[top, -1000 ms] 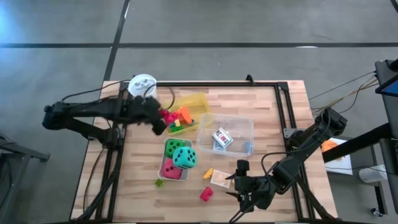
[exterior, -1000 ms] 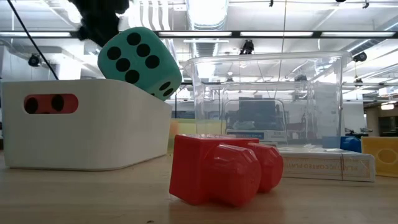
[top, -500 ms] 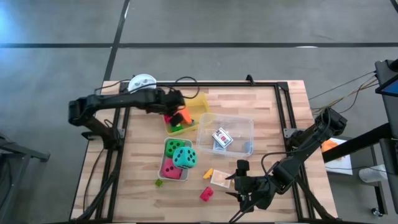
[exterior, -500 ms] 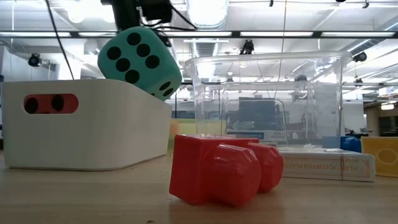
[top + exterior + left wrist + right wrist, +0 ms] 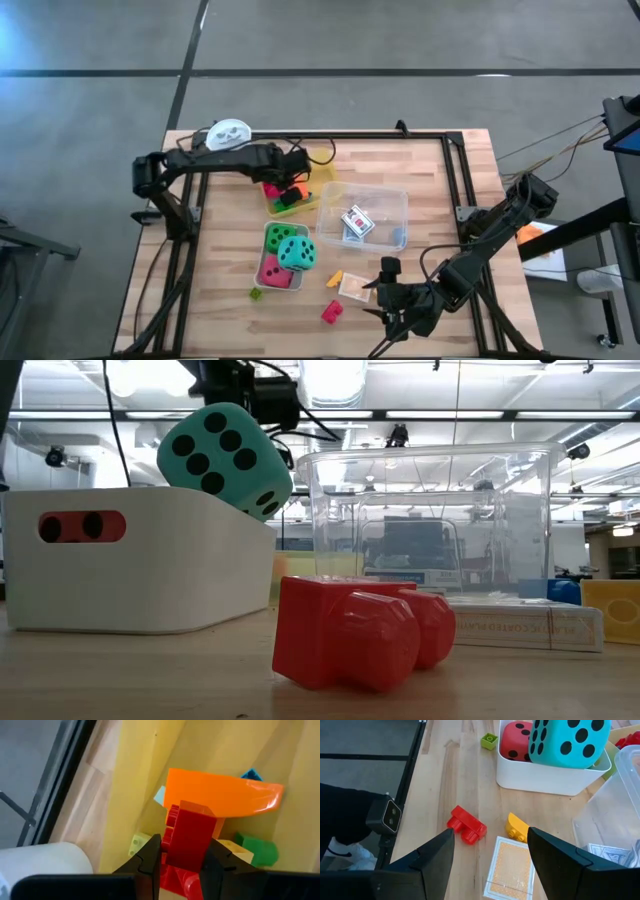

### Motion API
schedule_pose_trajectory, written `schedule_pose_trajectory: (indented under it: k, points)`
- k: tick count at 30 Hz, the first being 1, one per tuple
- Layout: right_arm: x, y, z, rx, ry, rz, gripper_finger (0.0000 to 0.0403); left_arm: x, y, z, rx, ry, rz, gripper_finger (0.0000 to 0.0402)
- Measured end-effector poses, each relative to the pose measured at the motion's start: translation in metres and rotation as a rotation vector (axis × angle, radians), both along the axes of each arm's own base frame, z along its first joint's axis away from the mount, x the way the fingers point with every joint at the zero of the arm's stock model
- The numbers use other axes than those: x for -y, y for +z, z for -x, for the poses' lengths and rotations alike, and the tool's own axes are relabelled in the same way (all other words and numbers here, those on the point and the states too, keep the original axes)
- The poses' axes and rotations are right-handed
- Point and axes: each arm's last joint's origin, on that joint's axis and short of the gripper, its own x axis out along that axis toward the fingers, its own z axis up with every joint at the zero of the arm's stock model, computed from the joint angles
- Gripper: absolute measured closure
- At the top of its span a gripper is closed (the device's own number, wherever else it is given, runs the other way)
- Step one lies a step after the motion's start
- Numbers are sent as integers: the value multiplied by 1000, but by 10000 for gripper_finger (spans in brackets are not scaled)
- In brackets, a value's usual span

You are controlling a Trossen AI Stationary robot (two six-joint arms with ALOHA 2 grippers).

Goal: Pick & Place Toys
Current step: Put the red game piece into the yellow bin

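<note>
Left arm carries a red block over the yellow tray; right arm waits.

High view: the left gripper is above the yellow tray, where other blocks lie; the right gripper rests near the table's front edge, beside a loose red piece. Low view: the teal die leans in the white bin, the red piece in front. Left wrist view: the fingers are narrow, clamped on a red block, an orange block just behind it. Right wrist view: the claw stands wide and empty over a card pack. I judge this the placing step; next the block must be lowered and released.
</note>
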Motion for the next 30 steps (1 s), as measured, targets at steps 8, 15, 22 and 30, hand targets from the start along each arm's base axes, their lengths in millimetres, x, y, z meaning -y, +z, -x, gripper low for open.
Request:
schedule_pose_trajectory:
  k: [8, 15, 22, 30]
  points:
    - [0, 0, 0, -2, 11, 16, 157, -4, -15, 2, 40, -53, 70, 322]
    - [0, 0, 0, -1, 16, 22, 157, -18, -15, 6, 45, -36, 75, 322]
    - [0, 0, 0, -1, 16, 21, 157, -26, -18, 9, 69, -51, 170, 322]
    - [0, 0, 0, -1, 16, 21, 157, -24, -28, 15, 28, -69, 194, 322]
